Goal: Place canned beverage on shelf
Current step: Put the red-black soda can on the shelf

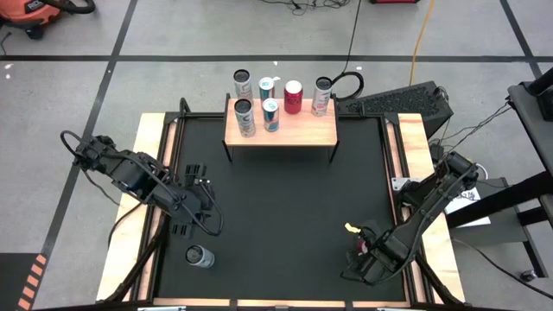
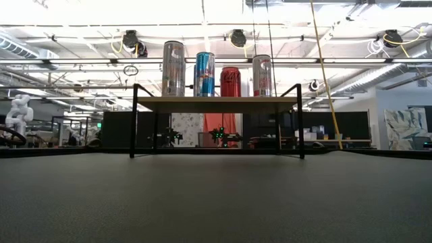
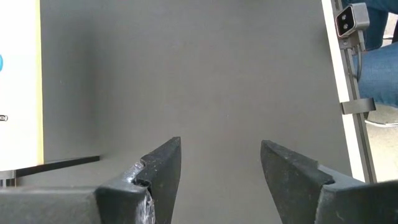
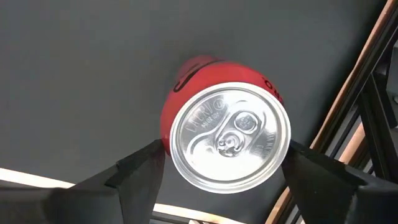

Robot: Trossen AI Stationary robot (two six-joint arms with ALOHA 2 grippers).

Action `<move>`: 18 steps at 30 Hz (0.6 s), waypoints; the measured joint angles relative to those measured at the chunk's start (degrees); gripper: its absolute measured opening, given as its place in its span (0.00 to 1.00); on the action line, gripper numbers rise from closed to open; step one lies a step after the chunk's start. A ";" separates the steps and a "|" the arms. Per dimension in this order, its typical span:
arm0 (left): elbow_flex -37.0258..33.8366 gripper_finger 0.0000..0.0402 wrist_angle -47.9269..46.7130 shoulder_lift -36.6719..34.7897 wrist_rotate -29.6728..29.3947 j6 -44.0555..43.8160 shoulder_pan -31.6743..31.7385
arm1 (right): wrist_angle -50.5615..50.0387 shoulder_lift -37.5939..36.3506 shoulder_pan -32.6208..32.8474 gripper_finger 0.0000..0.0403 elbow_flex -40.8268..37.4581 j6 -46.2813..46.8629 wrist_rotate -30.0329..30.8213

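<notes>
**Now at the grasp: red can between the right pincer's fingers**

Down at the near right corner of the black mat [image 1: 276, 199], the right pincer [image 1: 361, 250] straddles an upright red can [image 4: 227, 134], one finger on each side; I judge it gripped, though contact is hard to confirm. The step in hand looks like the pick-up. Next comes a lift and a carry across to the shelf [image 1: 281, 128] at the far edge.

The shelf board already bears a silver can [image 1: 244, 117] and a blue can [image 1: 270, 114], with more just behind, so free room lies toward its right end. The left pincer [image 1: 200, 184], half open and empty, waits near the left edge; a spare can [image 1: 200, 256] stands nearby.
</notes>
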 joint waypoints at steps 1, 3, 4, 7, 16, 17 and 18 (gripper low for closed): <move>0.00 0.54 0.00 0.00 0.00 0.05 0.00 | -0.12 0.00 -0.02 0.73 0.00 -0.02 0.06; 0.00 0.54 0.00 0.00 0.00 0.39 -0.01 | -0.14 0.00 0.00 0.73 0.00 -0.06 0.16; 0.00 0.54 0.00 0.00 0.00 0.42 0.00 | -0.21 0.00 0.00 0.73 0.00 -0.09 0.39; 0.00 0.54 0.00 0.00 0.00 0.44 0.00 | -0.74 0.00 0.02 0.73 0.00 -0.09 2.75; 0.00 0.54 -0.02 0.00 0.00 0.28 0.00 | -1.43 0.02 -0.09 0.73 -0.02 -0.13 4.58; 0.00 0.54 -0.02 0.00 0.00 0.08 0.00 | -1.38 0.02 -0.09 0.73 -0.02 -0.14 4.57; 0.00 0.54 -0.02 0.00 0.00 0.07 0.00 | -1.35 0.02 -0.09 0.73 -0.02 -0.14 4.57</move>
